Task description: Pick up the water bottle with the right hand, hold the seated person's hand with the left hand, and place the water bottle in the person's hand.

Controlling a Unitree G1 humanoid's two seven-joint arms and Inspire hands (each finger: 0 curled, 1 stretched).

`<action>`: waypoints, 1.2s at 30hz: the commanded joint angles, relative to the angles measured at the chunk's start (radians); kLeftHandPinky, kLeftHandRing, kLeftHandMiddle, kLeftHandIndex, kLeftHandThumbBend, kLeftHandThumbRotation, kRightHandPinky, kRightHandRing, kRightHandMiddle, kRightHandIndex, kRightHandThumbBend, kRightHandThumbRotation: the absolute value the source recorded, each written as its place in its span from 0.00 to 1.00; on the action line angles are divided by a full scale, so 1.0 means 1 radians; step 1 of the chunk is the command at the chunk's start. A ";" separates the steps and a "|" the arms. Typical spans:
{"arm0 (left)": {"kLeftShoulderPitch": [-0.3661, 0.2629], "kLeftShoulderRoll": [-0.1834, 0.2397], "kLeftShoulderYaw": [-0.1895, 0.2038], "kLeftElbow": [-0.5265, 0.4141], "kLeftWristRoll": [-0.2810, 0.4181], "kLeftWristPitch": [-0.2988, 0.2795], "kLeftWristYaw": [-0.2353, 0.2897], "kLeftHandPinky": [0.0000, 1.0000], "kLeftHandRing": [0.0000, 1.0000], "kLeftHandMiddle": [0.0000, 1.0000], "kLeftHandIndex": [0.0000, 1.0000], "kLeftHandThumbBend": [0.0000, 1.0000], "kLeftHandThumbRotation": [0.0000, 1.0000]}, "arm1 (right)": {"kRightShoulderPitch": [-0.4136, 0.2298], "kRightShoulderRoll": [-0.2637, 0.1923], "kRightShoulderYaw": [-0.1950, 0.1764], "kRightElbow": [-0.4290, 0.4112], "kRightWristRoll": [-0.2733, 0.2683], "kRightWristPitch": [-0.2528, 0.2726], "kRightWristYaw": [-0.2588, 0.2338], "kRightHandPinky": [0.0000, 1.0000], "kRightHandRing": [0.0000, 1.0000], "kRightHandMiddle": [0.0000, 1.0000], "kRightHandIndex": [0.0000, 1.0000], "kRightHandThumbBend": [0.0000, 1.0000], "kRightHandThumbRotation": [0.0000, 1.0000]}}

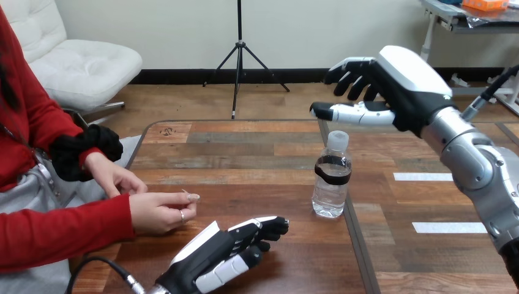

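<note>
Water bottle [331, 177]: clear plastic, ribbed body, pale translucent screw cap, dark band round the upper body. It stands upright on the bench [245, 153], right of centre, just beside the dark metal seam [358, 251] that splits the top into two panels. Nothing is touching it.

Bench top: mixed-tone wooden planks, matte, with a dark metal edge frame and rounded corners. Two white tape strips [448, 227] lie flat on the right panel.

Right hand [398, 86]: raised in the air above and slightly right of the bottle cap, well clear of it. The white back shell faces up and the black fingers are loosely bent and spread, pointing toward the view's left. The thumb sticks out roughly level below them. It holds nothing. The silver forearm comes in from the right edge, angled up.

Left hand [214, 254]: low over the bench's near edge, rolled partly onto its side, fingers relaxed and slightly bent, pointing right. It is empty.

The person's nearer hand [162, 211] rests on the bench as a loose fist, just up-left of the left hand's fingers with a gap between them. The person's farther hand [116, 177] sits behind it at the bench edge.
</note>
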 commanded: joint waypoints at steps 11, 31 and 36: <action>-0.119 -0.031 0.018 0.057 0.002 -0.025 0.007 0.83 0.88 0.88 0.86 1.00 0.99 | -0.012 -0.027 -0.055 -0.065 0.033 0.000 -0.001 0.57 0.65 0.67 0.73 0.94 0.89; -0.130 -0.021 0.036 0.097 -0.009 -0.072 0.004 0.82 0.88 0.87 0.85 1.00 1.00 | -0.029 0.023 -0.128 0.112 0.210 -0.096 -0.027 0.75 0.81 0.83 0.85 1.00 0.69; -0.123 -0.015 0.049 0.093 -0.030 -0.071 -0.020 0.83 0.88 0.87 0.86 1.00 0.99 | -0.037 0.044 -0.137 0.189 0.252 -0.122 -0.038 0.77 0.84 0.85 0.87 1.00 0.67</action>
